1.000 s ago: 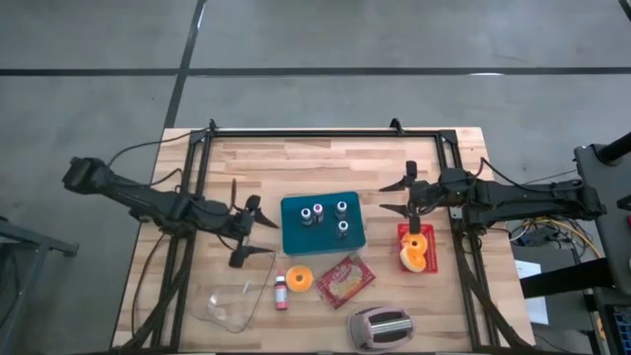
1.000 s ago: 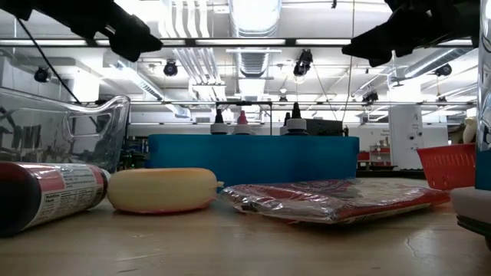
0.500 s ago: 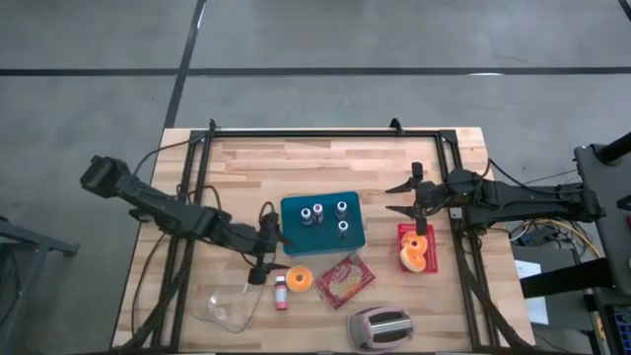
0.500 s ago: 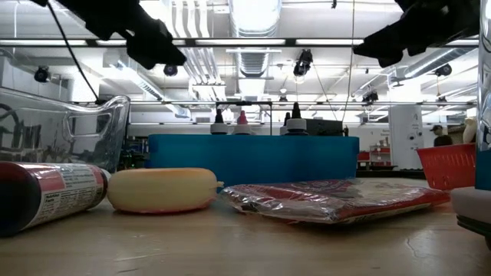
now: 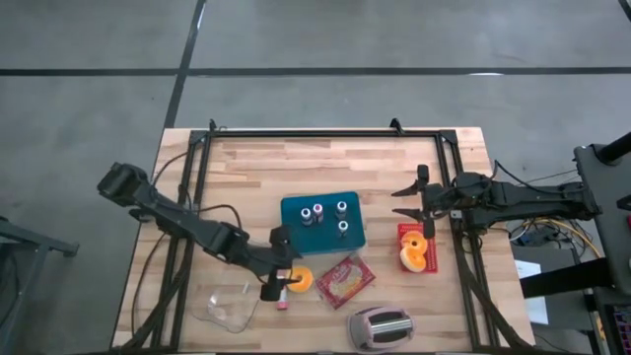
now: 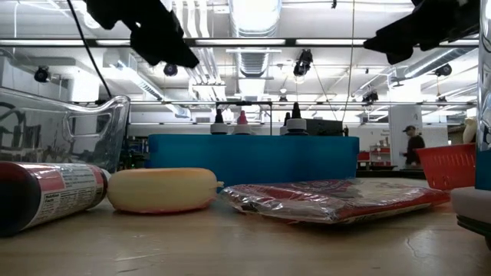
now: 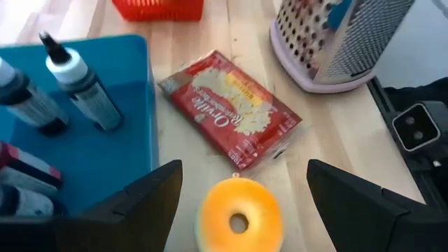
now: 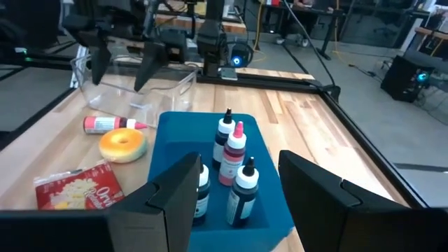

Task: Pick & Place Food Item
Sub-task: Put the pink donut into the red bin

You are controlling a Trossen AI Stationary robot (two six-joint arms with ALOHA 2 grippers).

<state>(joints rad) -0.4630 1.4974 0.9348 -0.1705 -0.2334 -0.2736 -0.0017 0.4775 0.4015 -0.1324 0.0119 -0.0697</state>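
Orange donut [image 5: 300, 279] is sat on the table between the small bottle [image 5: 281, 293] and popcorn packet [image 5: 345, 280]; left gripper [image 5: 275, 266] is spread wide above it, nothing gripped. Right gripper [image 5: 412, 200] is parked open, empty.

A small yellow-orange donut [image 5: 300, 279] with a hole in its middle lies flat on the wooden surface [image 5: 237, 168], below centre of the high view, between a small red bottle [image 5: 281, 293] and a red popcorn packet [image 5: 344, 279].

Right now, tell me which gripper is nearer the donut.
Left. The left gripper is open right over the donut. The right gripper hangs far across the table, beyond the blue tray.
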